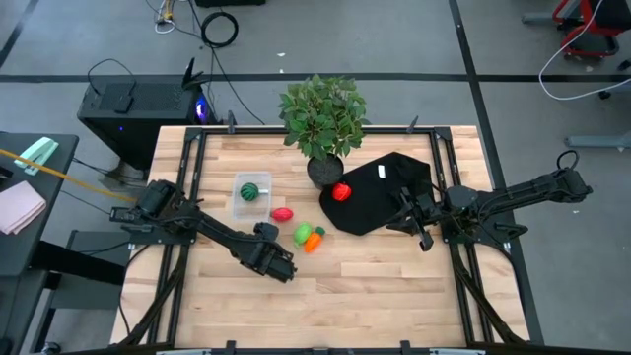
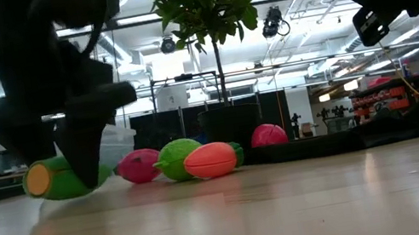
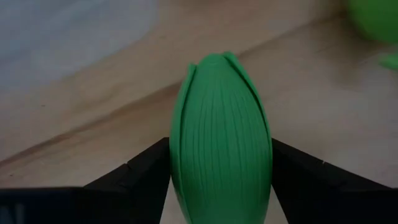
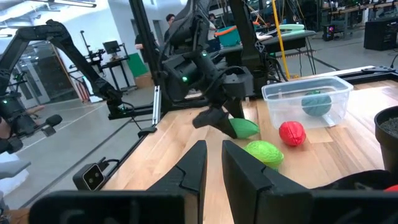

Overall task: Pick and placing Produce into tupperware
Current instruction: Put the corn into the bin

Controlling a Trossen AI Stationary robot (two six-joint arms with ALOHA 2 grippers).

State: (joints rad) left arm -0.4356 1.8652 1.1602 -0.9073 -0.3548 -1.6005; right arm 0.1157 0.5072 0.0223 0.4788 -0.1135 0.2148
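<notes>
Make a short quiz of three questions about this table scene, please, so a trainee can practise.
1. True or false: the tupperware already holds a dark green striped ball.
2. What sits between the fingers of the left gripper?
A. a green oblong piece
B. a red round piece
C. nothing
3. On what does the red round piece lie?

Key:
1. True.
2. A: the green oblong piece is between the fingers, close to the table.
3. On the black cloth, near the potted plant, with the right gripper hovering beside the cloth.
</notes>
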